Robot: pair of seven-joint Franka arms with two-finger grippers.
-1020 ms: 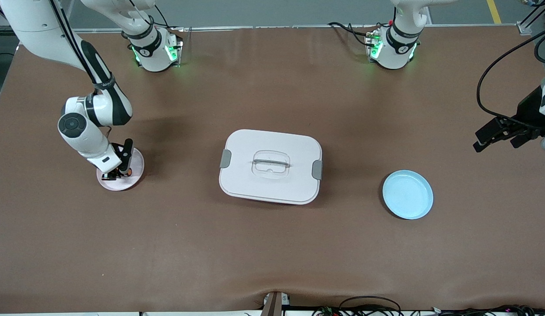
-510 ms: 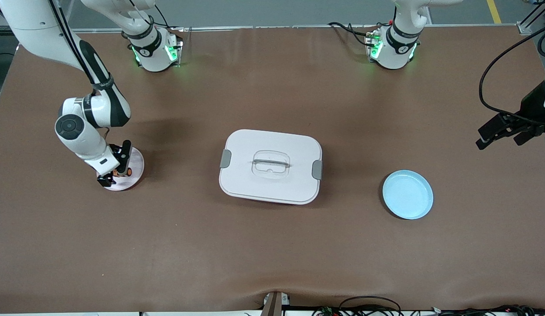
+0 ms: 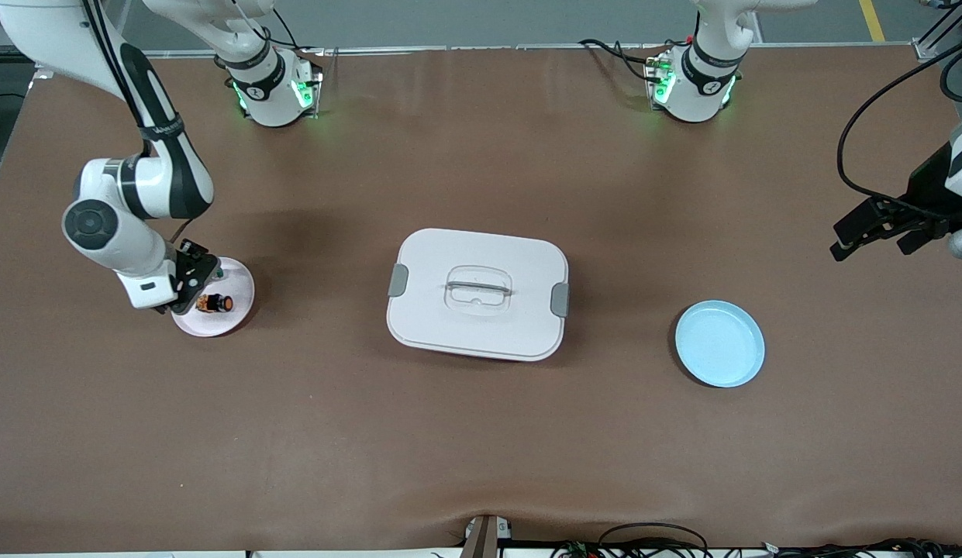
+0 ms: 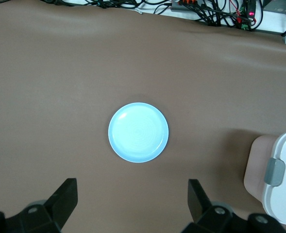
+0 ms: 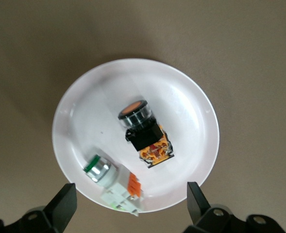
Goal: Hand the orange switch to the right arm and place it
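Note:
The orange switch [image 3: 215, 303], black-bodied with a round orange cap, lies on its side on the white plate [image 3: 236, 308] toward the right arm's end of the table. In the right wrist view the switch [image 5: 145, 131] lies free near the middle of the plate [image 5: 181, 97]. My right gripper [image 3: 188, 275] hangs open and empty just above the plate's edge, with its fingers wide apart in its wrist view [image 5: 130, 199]. My left gripper [image 3: 872, 236] is open and empty in the air at the left arm's end of the table [image 4: 131, 189].
A white-and-green part [image 5: 111, 182] with an orange bit lies on the same white plate beside the switch. A white lidded box [image 3: 477, 293] stands mid-table. An empty light-blue plate [image 3: 719, 343] sits toward the left arm's end and shows in the left wrist view [image 4: 138, 132].
My right gripper has risen from the white plate and drawn toward the right arm's end, leaving the orange switch lying on the plate. The left gripper has shifted only slightly.

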